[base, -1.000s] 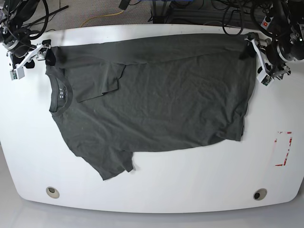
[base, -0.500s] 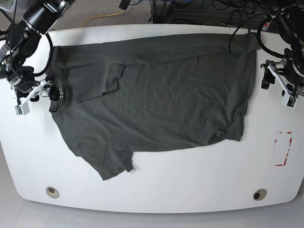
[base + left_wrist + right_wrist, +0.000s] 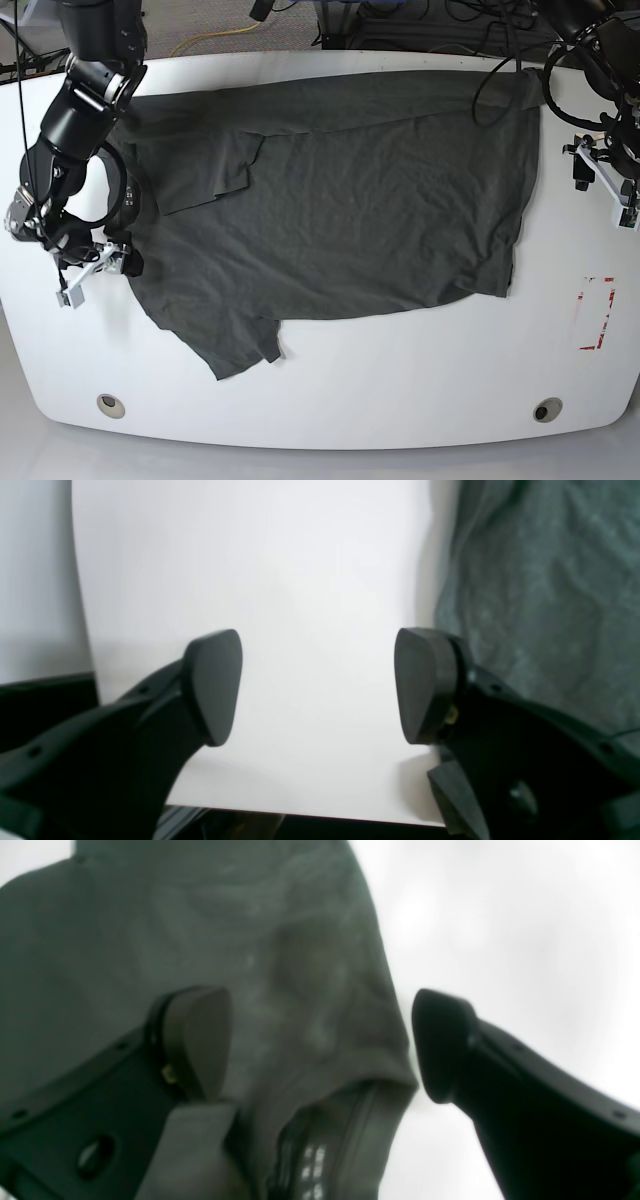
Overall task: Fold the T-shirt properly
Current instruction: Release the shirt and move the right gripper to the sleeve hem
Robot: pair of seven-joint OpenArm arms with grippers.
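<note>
the dark charcoal soft-fabric t-shirt lay mostly unfolded, only its top edge folded over; both jaws gaped empty.

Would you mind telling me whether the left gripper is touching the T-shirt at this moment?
Apart. In the left wrist view the left gripper stands open over bare white table, with the T-shirt off to the side. The base view also shows a gap from the hem.
</note>
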